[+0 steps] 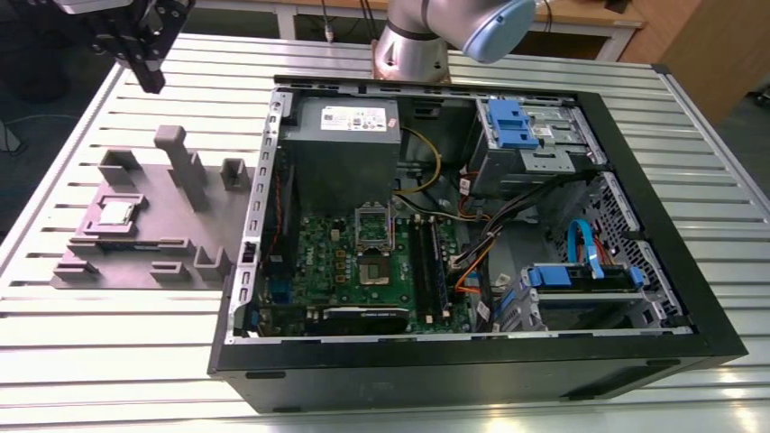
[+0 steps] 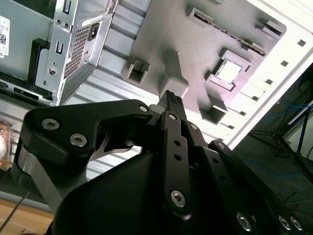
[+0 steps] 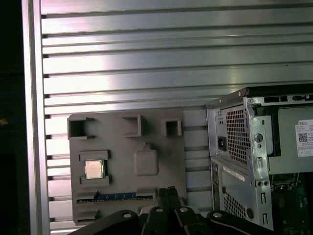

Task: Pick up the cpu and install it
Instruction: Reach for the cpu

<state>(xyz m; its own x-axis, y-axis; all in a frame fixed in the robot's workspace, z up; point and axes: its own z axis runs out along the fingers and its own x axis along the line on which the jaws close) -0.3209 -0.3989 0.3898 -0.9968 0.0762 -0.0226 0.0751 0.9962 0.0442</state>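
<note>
Slatted metal table point(image 1: 108, 361) across the frame, and the open computer case point(image 1: 481, 359) fills centre and right. Inside sit the green motherboard point(image 1: 316, 244) and a grey power supply point(image 1: 337, 162) with a white printed label point(image 1: 357, 115). At the left lies the grey fixture block point(image 1: 180, 224). The gripper point(image 1: 153, 83) hangs at the upper left, fingers pinched together, empty. The cpu point(image 1: 117, 212) sits in its fixture pocket, well apart from the gripper.
</note>
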